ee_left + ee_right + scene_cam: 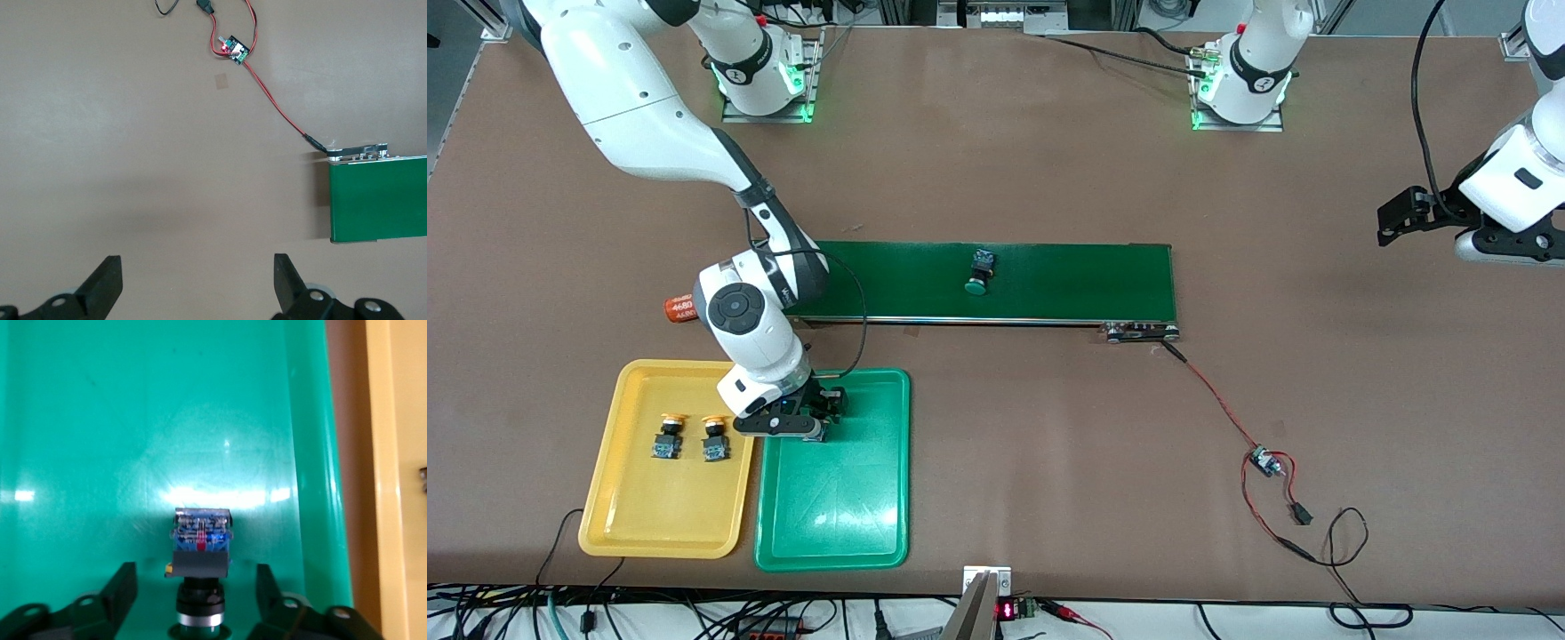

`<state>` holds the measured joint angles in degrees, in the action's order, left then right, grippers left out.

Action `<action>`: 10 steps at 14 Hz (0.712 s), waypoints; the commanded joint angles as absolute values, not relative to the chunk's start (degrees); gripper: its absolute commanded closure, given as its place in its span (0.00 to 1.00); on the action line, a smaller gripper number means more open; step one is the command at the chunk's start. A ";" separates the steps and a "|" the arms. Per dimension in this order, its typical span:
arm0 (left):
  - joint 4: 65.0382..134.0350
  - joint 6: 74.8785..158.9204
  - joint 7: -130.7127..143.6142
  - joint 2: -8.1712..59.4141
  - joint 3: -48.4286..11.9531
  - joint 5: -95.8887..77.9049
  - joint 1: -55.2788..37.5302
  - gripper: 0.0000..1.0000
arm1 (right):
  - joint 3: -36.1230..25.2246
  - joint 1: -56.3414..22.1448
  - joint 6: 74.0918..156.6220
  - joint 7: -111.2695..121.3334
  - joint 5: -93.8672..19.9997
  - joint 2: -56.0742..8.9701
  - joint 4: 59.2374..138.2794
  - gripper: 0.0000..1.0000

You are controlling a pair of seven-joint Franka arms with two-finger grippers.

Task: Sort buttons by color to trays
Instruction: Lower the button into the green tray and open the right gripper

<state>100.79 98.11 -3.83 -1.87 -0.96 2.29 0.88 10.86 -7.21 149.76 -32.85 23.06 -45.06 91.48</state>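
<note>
One green button [201, 577], blue-black body, lies in the green tray [845, 516] near its yellow-tray edge, between the right gripper's [197, 593] parted fingers, unheld. Left gripper [198, 280] waits open over bare table.

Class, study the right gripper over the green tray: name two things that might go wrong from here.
1. The right gripper stands open with a green button between its fingers; lifting off carelessly might nudge it in the green tray.
2. Another green button lies on the conveyor belt, unsorted.
</note>
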 commanded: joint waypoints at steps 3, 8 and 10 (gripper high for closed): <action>99.76 96.86 -4.92 -1.67 -0.35 1.76 0.35 0.00 | 14.05 -7.21 144.51 -38.21 22.76 -34.13 100.87 0.00; 99.84 96.86 -5.01 -1.67 -0.26 1.76 0.35 0.00 | 23.71 -7.47 130.56 -46.39 14.00 -22.60 108.72 0.00; 99.84 96.77 -5.01 -1.67 -0.35 1.76 0.35 0.00 | 26.70 -7.47 126.05 -50.08 13.10 -20.92 108.89 0.00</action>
<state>100.78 97.87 -3.83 -1.87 -0.96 2.29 0.88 24.49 -8.01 128.85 -46.92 14.50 -24.08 106.38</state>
